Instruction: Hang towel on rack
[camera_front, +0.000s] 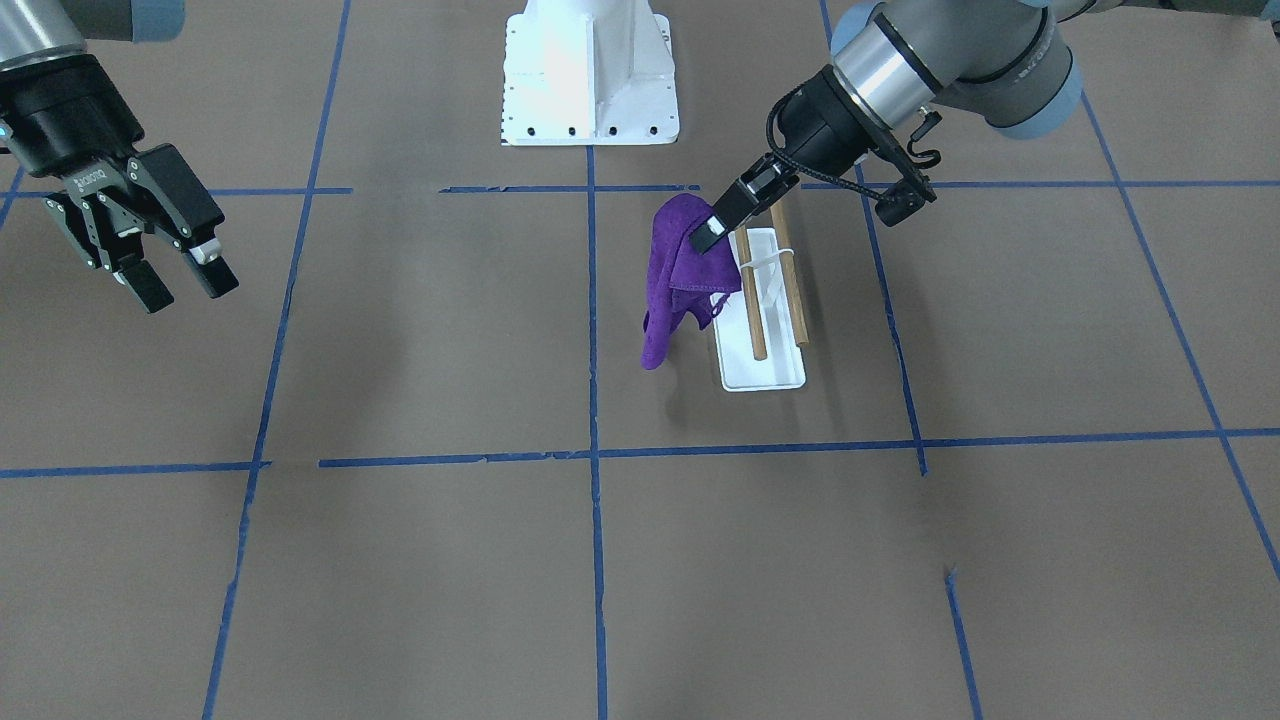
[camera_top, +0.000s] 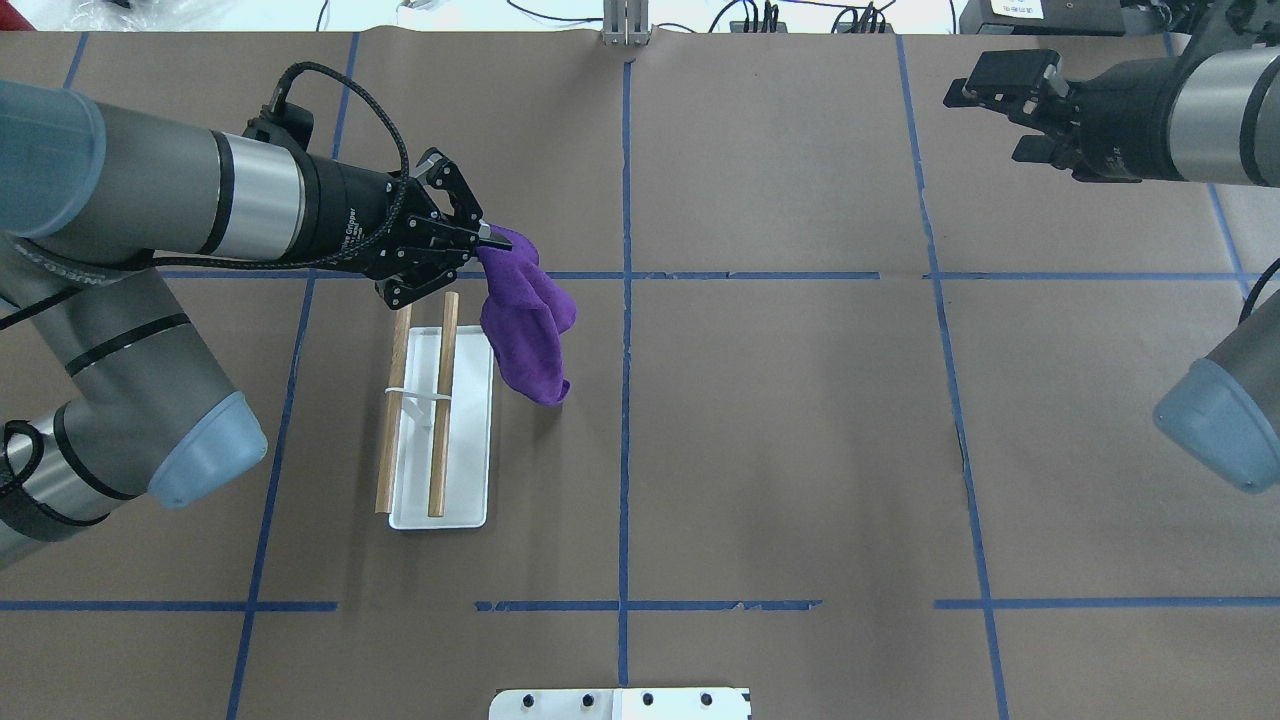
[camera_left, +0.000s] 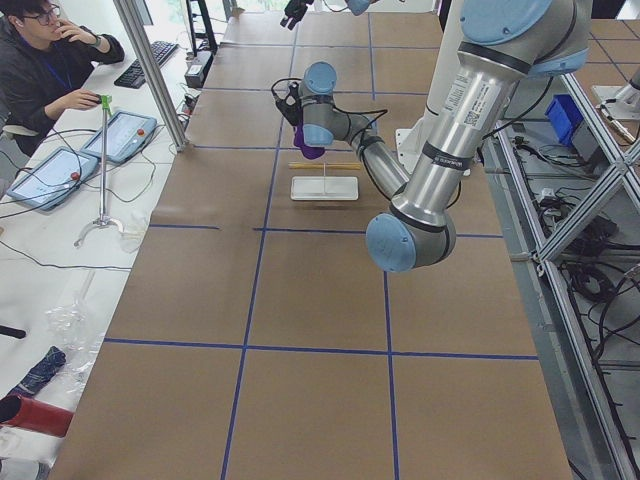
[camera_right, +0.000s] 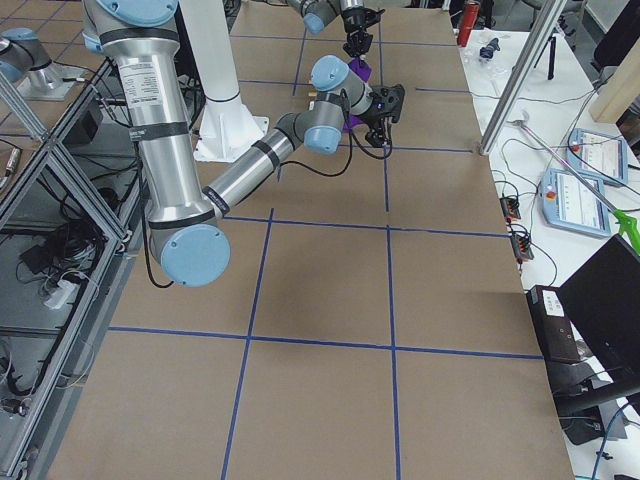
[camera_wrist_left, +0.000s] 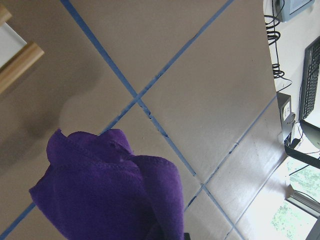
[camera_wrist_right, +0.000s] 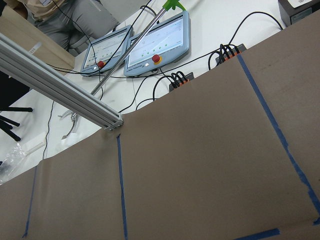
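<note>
The purple towel (camera_top: 525, 325) hangs bunched from my left gripper (camera_top: 487, 237), which is shut on its top corner. The towel dangles beside the rack's far end, on the side toward the table's middle, its lower tip near the paper. It also shows in the front view (camera_front: 680, 280) and fills the lower left wrist view (camera_wrist_left: 110, 195). The rack (camera_top: 440, 440) is a white base plate with two wooden rods (camera_top: 443, 400), both bare. My left gripper (camera_front: 708, 232) is above the rods' far end. My right gripper (camera_front: 172, 275) is open and empty, raised far off to the side.
The white bolted robot pedestal (camera_front: 590, 75) stands at the robot's edge of the table. Blue tape lines (camera_top: 625, 400) cross the brown paper. Operator desks with tablets lie beyond the far edge (camera_wrist_right: 150, 50).
</note>
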